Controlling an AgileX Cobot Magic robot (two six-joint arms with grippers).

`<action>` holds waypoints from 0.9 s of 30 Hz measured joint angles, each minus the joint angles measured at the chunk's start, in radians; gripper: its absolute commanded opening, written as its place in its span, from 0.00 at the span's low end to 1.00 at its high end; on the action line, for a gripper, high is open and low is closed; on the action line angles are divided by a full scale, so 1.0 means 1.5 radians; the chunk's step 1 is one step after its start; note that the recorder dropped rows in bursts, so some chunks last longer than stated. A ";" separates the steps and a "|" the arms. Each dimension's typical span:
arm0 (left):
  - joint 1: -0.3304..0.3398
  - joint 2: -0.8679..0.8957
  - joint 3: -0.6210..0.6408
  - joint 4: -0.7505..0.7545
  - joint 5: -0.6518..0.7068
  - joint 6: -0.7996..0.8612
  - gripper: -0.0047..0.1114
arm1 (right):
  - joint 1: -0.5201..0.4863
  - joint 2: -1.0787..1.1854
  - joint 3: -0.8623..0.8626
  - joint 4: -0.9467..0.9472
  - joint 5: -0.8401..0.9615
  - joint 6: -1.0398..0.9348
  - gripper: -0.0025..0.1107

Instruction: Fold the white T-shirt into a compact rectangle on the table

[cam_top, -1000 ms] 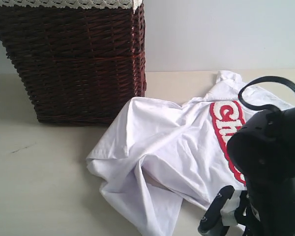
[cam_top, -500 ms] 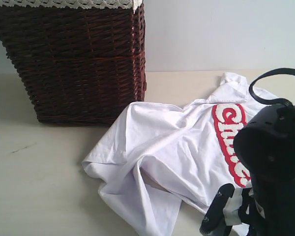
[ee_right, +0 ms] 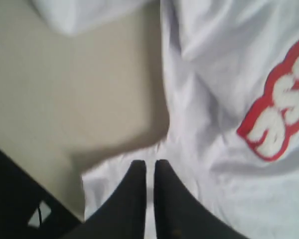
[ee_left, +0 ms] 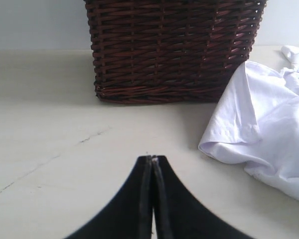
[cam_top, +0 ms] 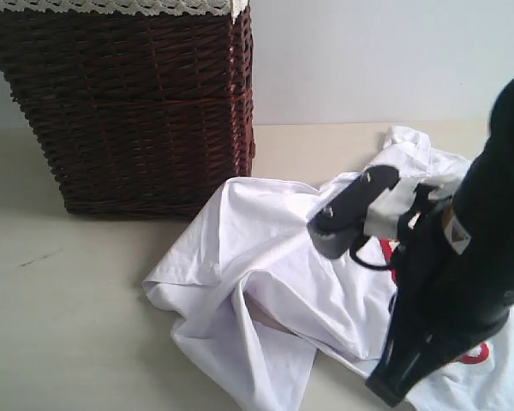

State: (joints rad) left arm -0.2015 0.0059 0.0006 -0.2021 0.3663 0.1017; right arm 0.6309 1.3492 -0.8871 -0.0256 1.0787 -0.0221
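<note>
T-shirt (cam_top: 274,244) rumpled on table (cam_top: 68,342), right gripper (ee_right: 149,164) — closed

The white T-shirt (cam_top: 274,257) lies crumpled on the desk (cam_top: 68,325), just beside the front right corner of the basket (cam_top: 137,111), which stands at the back left. The right arm (cam_top: 463,282) rises in front of the shirt's right part. The left tool (ee_left: 152,162) sits over bare desk, with the basket beyond it.
</note>
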 measured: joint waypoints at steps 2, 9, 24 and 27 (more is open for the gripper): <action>0.000 0.000 0.000 0.000 0.000 0.000 0.04 | 0.000 -0.034 0.000 0.000 -0.038 0.008 0.02; 0.000 0.000 0.000 0.000 0.000 0.000 0.04 | 0.000 -0.156 0.000 0.000 -0.088 0.015 0.02; 0.000 0.000 0.001 0.042 -0.037 0.074 0.04 | 0.000 -0.276 0.000 0.000 -0.113 0.015 0.02; 0.000 0.000 0.001 -0.041 -0.153 0.059 0.04 | 0.000 -0.276 0.000 0.000 -0.119 0.015 0.02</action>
State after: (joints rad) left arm -0.2015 0.0059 0.0027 -0.2630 0.1362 0.1902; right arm 0.6309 0.9348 -0.8877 -0.0256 0.9007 0.0000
